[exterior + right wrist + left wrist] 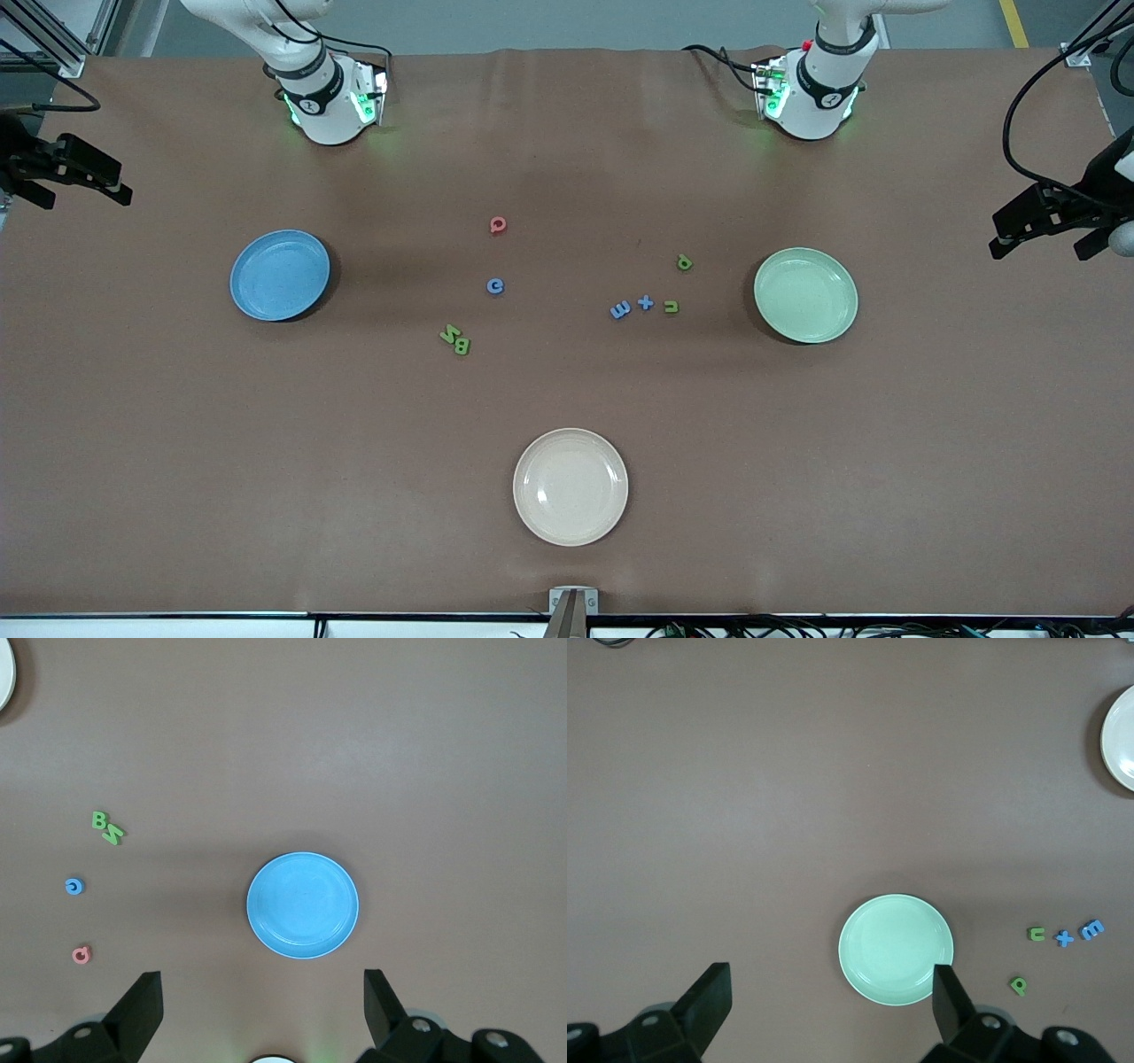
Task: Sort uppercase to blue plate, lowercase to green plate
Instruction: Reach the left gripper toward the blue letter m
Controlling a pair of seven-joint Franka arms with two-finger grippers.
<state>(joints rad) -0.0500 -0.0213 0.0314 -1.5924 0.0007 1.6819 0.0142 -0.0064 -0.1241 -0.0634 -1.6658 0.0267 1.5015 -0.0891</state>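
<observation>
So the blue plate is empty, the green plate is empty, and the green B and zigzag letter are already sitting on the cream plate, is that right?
Not quite. The blue plate and green plate are empty, but the green B and zigzag letter lie on the bare table, farther from the front camera than the cream plate, which holds nothing. The front view shows this. Both hands, left and right, wait open above.

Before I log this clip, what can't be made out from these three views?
- Left pincer: left wrist view's edge cuts off all but its open fingers over the table by the green plate; front view shows only part of it.
- Right pincer: also seen only in part, by the blue plate.
- Round blue letter and red letter: too small to tell case.
</observation>
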